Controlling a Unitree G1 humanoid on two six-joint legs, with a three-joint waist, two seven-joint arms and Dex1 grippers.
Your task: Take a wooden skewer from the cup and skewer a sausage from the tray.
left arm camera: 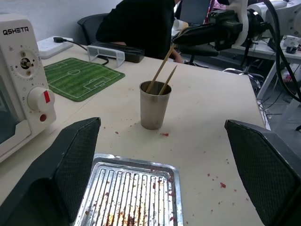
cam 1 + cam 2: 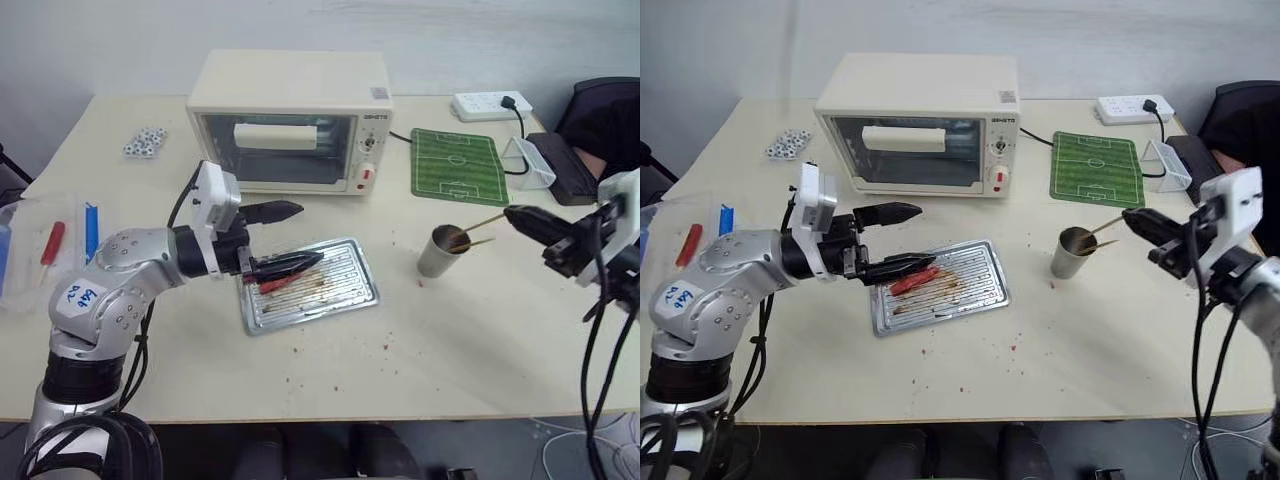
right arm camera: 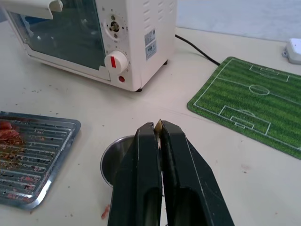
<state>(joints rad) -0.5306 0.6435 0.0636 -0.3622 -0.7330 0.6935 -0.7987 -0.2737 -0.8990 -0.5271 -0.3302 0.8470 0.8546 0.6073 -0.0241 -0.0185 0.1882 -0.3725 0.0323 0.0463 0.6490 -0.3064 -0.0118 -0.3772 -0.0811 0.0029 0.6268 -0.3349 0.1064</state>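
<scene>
The silver cup [image 2: 438, 254] stands right of the shiny tray [image 2: 352, 286] and holds two wooden skewers. My right gripper [image 2: 512, 216] is shut on the upper end of the longer skewer [image 1: 161, 69], whose lower end is still inside the cup. The skewer's tip [image 3: 158, 123] peeks out between the closed fingers. The other skewer [image 1: 168, 80] leans free in the cup. A red-brown sausage [image 2: 912, 281] lies at the tray's left end. My left gripper [image 2: 298, 238] hangs open just above that end, with nothing between its fingers.
A cream toaster oven [image 2: 290, 120] stands behind the tray. A green football mat [image 2: 458, 165], a power strip [image 2: 488, 104] and a person in black [image 2: 600, 120] are at the back right. A clear plastic box [image 2: 40, 250] and small beads [image 2: 145, 143] lie at the left.
</scene>
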